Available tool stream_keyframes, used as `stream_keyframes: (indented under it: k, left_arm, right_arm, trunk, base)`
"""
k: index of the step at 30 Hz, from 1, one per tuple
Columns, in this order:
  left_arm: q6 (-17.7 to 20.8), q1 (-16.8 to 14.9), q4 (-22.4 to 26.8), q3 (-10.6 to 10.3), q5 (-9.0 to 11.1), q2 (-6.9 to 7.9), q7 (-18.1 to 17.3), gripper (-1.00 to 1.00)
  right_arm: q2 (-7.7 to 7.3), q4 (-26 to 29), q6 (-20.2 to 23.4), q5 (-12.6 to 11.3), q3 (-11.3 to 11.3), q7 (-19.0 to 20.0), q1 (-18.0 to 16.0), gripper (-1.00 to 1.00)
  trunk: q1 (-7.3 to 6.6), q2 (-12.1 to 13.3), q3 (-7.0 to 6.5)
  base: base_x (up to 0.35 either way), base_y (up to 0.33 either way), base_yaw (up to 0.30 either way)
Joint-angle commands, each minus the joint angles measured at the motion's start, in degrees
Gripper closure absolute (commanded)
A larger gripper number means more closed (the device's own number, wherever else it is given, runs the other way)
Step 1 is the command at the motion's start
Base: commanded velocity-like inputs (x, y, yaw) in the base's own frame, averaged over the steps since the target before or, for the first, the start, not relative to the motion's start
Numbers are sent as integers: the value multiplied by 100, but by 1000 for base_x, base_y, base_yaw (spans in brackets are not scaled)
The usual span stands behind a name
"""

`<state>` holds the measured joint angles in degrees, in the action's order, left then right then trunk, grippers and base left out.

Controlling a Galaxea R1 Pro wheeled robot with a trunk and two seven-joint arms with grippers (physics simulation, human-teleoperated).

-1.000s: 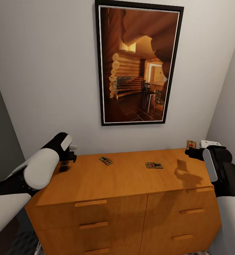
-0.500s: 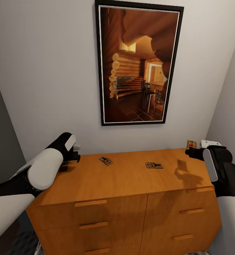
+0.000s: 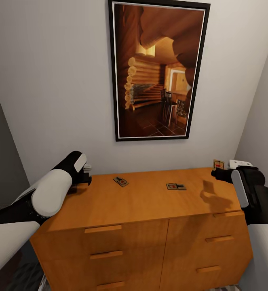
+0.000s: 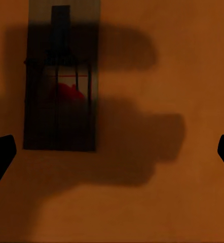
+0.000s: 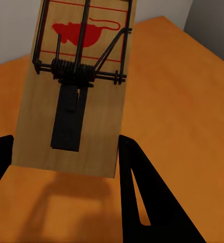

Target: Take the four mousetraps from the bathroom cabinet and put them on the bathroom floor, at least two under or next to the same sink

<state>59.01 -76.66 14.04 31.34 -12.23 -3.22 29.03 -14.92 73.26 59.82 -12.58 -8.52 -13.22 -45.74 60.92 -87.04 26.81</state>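
the cabinet [image 3: 142, 210] is smooth orange-brown wood with flat drawer fronts and wooden bar handles, standing against a pale wall under a tall black-framed picture [image 3: 158, 70] of a log interior.

two traps lie flat on its top, well apart: trap one [image 3: 121, 181] towards the left rear, trap two [image 3: 176, 186] nearer the middle. each is a thin tan wooden rectangle with dark wire.

the right gripper [image 3: 217, 173] hangs above the cabinet's right end, its black fingers closed on the edges of trap three [image 5: 79, 86], which it holds upright and clear of the top. the right wrist view shows that trap's pale wood grain, coiled dark spring, black bar and red mouse print. the small white piece by the gripper is part of that arm.

the left gripper [image 4: 112, 152] is over the cabinet's left rear corner, its fingers spread wide apart and holding nothing. below it, in shadow, trap four [image 4: 60, 83] lies flat on the wood, its red mark dim.
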Motion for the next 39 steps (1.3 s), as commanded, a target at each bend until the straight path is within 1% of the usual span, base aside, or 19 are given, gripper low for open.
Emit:
stream_keyframes:
  k: [1, 3, 19, 29, 39]
  left_arm:
    - [23, -5, 13, 48, -52, -4, -2, -100]
    - [23, -6, 22, 48, -52, 3, -2, -100]
    - [15, -7, 75, 53, -52, 31, -2, -100]
    - [14, -7, 88, 56, -52, 85, -4, -100]
    - [9, -7, 96, 56, -52, 128, -11, -100]
  right_arm:
    - [-2, 4, 18, -78, 0, -49, -5, 100]
    - [-2, 4, 18, -78, 0, -49, -5, 100]
    - [-2, 4, 18, -78, 1, -49, -5, 100]
    - [-2, 4, 18, -78, 5, -49, -5, 100]
    - [-2, 3, 18, -78, 6, -49, -5, 100]
  trunk:
    - [22, -46, 25]
    - [66, -126, 61]
    - [66, -126, 61]
    - [66, -126, 61]
    - [286, -527, 241]
  base:
    - [0, 0, 0]
    - [0, 0, 0]
    - [0, 0, 0]
    - [0, 0, 0]
    - [0, 0, 0]
